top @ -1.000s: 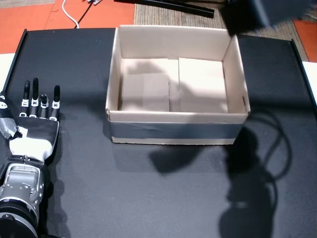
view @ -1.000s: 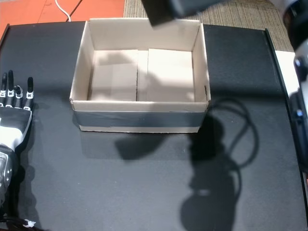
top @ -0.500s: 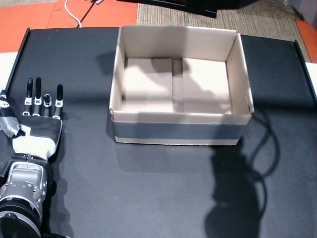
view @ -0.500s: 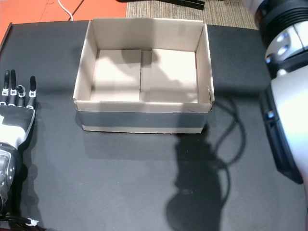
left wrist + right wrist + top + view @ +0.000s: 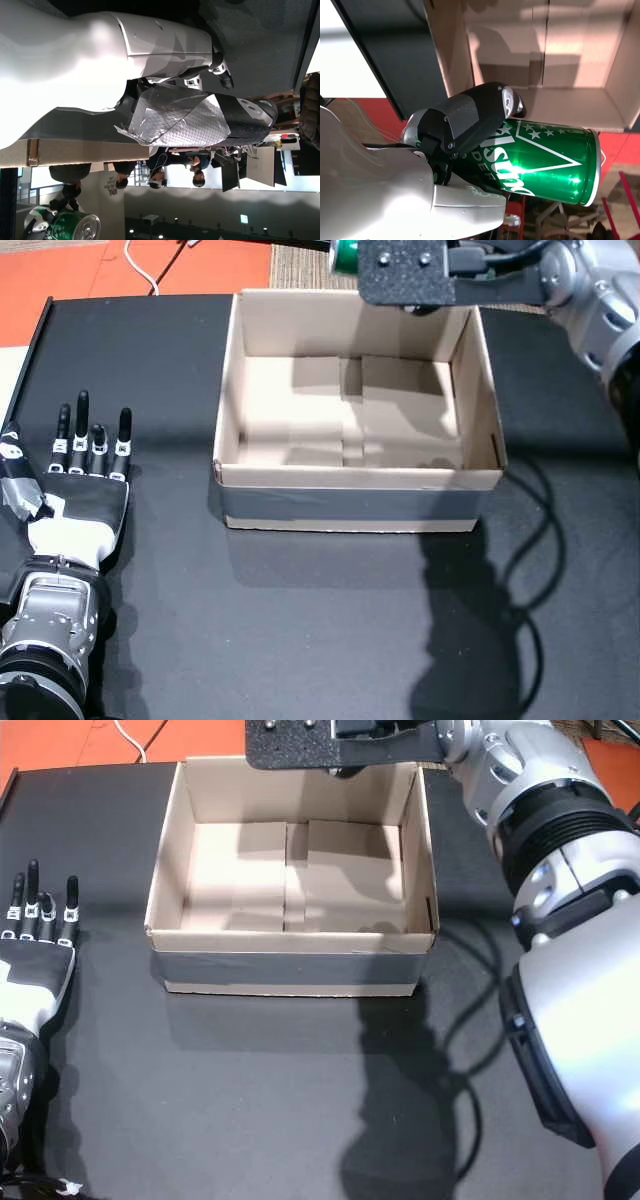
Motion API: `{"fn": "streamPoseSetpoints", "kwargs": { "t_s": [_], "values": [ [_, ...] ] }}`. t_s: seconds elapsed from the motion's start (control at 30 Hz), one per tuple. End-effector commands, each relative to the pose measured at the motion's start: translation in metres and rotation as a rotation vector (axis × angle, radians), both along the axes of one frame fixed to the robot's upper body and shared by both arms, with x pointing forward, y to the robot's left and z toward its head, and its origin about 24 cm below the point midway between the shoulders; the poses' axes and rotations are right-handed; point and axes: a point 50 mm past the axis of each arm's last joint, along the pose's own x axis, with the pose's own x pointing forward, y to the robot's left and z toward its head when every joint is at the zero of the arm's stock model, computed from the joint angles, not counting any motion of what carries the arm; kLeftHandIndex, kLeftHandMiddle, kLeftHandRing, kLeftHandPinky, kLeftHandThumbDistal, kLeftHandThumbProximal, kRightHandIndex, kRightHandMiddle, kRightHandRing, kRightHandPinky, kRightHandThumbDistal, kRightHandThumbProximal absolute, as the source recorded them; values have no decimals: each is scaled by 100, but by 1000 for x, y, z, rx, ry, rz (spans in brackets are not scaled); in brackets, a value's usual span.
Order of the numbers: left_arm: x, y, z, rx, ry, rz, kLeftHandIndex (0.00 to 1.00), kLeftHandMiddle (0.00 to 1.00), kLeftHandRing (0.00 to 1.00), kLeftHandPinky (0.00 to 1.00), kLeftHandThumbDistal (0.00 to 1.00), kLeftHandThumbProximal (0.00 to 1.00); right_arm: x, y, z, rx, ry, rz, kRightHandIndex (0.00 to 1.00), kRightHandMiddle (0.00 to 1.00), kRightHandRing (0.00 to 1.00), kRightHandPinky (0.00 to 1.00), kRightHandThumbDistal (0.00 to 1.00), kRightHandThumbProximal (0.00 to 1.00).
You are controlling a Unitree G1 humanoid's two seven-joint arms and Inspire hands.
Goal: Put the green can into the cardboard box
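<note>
Low over the bench at 9 o'clock of the box, the left hand hovers with fingers spread, holding nothing. Beyond, the box is empty inside. At its far rim, 12 o'clock, the right hand grips the can, lying sideways, not yet over the opening, I judge.

The green can carries white lettering, partly covered by the right robot hand; only "lsung" and, nearer that hand, "DER" can be read. Small white stars sit beside the letters
</note>
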Motion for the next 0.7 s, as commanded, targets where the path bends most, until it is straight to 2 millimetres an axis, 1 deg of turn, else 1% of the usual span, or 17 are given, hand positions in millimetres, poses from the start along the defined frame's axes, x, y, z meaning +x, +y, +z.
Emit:
{"fn": "streamPoseSetpoints", "kwargs": {
  "t_s": [0.0, 0.03, 0.07, 0.13, 0.17, 0.2, 0.27, 0.3, 0.33, 0.37, 0.43, 0.47, 0.5, 0.57, 0.6, 0.67],
  "values": [
    [-11, -5, -17, -17, 73, -7, 54, 26, 59, 89, 60, 87, -1, 2, -3, -20, 4, 11, 18, 17, 30, 49, 24, 29],
    [-11, -6, -17, -18, 75, -7, 53, 26, 59, 89, 62, 88, -1, 2, -5, -10, 18, 9, 15, 15, 29, 48, 21, 28],
    [-10, -6, -17, -21, 77, -6, 54, 26, 59, 88, 63, 87, -1, 2, -8, -2, 33, 7, 13, 14, 29, 46, 22, 28],
    [-10, -7, -17, -26, 80, -5, 54, 26, 60, 87, 65, 85, -2, 3, -11, -2, 52, 8, 13, 15, 29, 46, 22, 29],
    [-10, -7, -17, -24, 78, -8, 53, 26, 60, 89, 65, 85, -2, 4, -12, -9, 58, 9, 11, 12, 26, 45, 23, 30],
    [-10, -8, -17, -21, 79, -9, 52, 26, 60, 87, 67, 84, -2, 5, -12, -8, 70, 9, 9, 12, 25, 44, 24, 31],
    [-11, -8, -18, -17, 80, -10, 50, 25, 58, 85, 69, 82, -3, 6, -15, 4, 103, 4, 10, 13, 25, 47, 25, 33],
    [-11, -9, -18, -18, 81, -10, 51, 26, 59, 86, 69, 81, -3, 7, -16, 15, 123, 0, 12, 15, 26, 48, 24, 33],
    [-11, -10, -18, -20, 80, -10, 51, 27, 59, 87, 68, 82, -3, 8, -17, 22, 145, 2, 15, 20, 29, 48, 24, 33],
    [-10, -10, -18, -20, 80, -10, 52, 27, 58, 87, 66, 82, -4, 9, -19, 30, 170, 3, 15, 20, 29, 46, 26, 33],
    [-10, -10, -17, -21, 80, -8, 52, 26, 57, 87, 66, 83, -5, 11, -24, 21, 206, 9, 16, 20, 29, 44, 30, 34],
    [-10, -11, -17, -21, 82, -7, 51, 26, 57, 87, 66, 84, -6, 12, -26, 13, 221, 9, 15, 20, 28, 42, 31, 35],
    [-10, -11, -17, -20, 82, -6, 51, 27, 58, 88, 66, 85, -6, 13, -29, 6, 231, 10, 17, 21, 30, 42, 31, 35],
    [-10, -11, -17, -15, 82, -7, 51, 26, 57, 88, 67, 87, -7, 15, -33, 3, 241, 11, 15, 19, 29, 40, 30, 34],
    [-10, -11, -17, -13, 85, -7, 51, 25, 56, 86, 67, 88, -8, 15, -35, 5, 245, 14, 13, 18, 27, 38, 30, 34],
    [-10, -12, -17, -18, 90, -5, 50, 24, 55, 85, 67, 88, -8, 14, -38, 0, 251, 17, 11, 16, 26, 37, 31, 34]
  ]
}}
